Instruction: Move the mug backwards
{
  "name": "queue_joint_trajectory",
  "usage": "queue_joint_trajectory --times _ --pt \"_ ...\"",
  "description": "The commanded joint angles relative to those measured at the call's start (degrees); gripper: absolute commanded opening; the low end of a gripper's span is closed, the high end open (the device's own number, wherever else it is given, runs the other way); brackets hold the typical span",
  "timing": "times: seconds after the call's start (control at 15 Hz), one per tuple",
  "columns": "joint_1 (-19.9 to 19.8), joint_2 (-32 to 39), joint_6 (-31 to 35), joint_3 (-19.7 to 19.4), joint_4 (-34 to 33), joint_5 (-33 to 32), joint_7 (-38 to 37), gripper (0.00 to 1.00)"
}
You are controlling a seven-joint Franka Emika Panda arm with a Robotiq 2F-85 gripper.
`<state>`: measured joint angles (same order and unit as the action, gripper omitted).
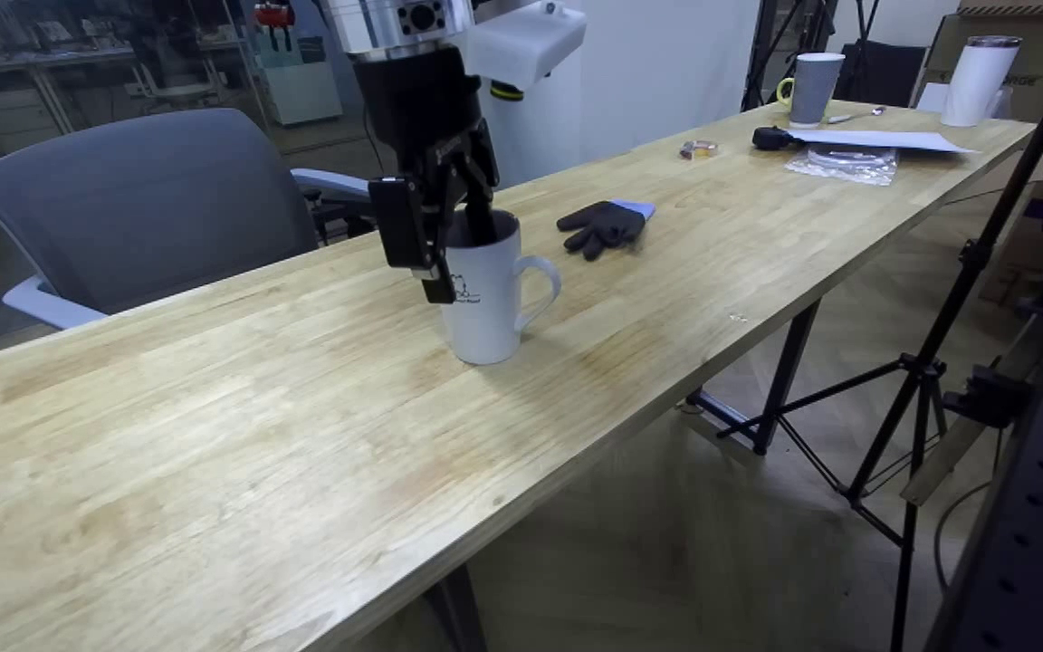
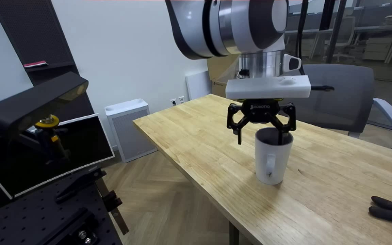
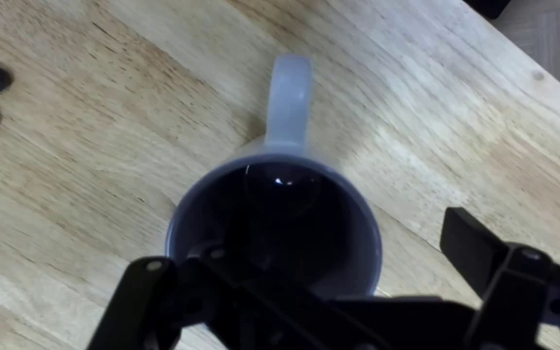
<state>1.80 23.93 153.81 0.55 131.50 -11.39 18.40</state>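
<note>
Presently, my Robotiq gripper [image 2: 260, 139] is set with fingers apart, one finger inserted into the mouth of the white ceramic mug [image 1: 487, 324] and the opposite finger outside its wall; whether either touches the ceramic I cannot tell, as the inner fingertip blends into the dark interior in the wrist view. The mug stands upright on the wooden tabletop [image 1: 304, 435], its handle pointing away from my gripper in that view. Near the mug lies a black work glove [image 1: 607, 228] with blue cuff, while a white tumbler [image 1: 980, 83] stands well apart from both.
</note>
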Motion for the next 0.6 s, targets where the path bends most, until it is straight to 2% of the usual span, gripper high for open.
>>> queue_joint_trajectory --times 0.0,0.07,0.13,0.53 --pt "0.7 0.5 1.2 -0.8 0.0 -2.0 -3.4 0.75" --pt "0.8 0.6 1.3 -0.9 0.0 -2.1 -3.6 0.74" --pt "0.6 0.7 1.3 -0.9 0.0 -2.0 -3.7 0.68" --pt "-0.2 0.5 1.1 -1.9 0.3 -1.5 -4.9 0.25"
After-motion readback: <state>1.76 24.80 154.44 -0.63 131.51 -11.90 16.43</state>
